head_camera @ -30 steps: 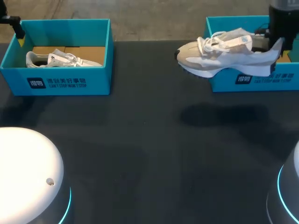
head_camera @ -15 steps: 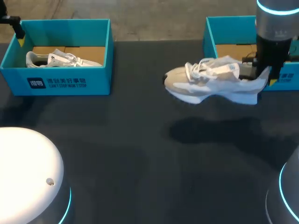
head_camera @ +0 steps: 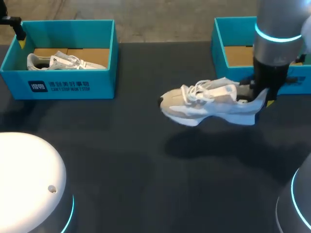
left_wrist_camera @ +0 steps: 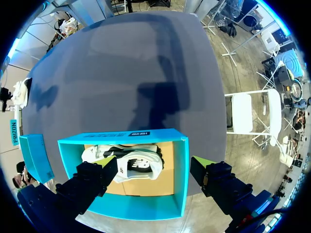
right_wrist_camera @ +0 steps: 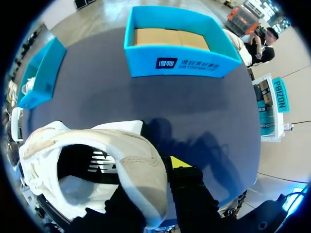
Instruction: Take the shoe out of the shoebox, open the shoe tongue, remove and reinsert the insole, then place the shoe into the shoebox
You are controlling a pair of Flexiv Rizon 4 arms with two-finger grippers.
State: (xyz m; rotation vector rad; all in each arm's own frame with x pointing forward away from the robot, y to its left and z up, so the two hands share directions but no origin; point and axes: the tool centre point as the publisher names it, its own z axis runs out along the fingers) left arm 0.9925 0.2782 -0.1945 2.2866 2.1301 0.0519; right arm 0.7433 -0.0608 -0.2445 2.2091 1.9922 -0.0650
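Head view overlooks the table from behind; nearer wrist views face left shoebox and right shoebox, shared overhead.

A beige-and-white sneaker with white laces is being held aloft by its heel collar in the right gripper, kept level, its toe pointing away from the fingers. An open teal shoebox, brown cardboard floor showing, is being left just behind that gripper.

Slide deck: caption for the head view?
Right gripper holds a white-and-beige laced sneaker by its heel over the dark table, near the right-hand teal cardboard shoebox.
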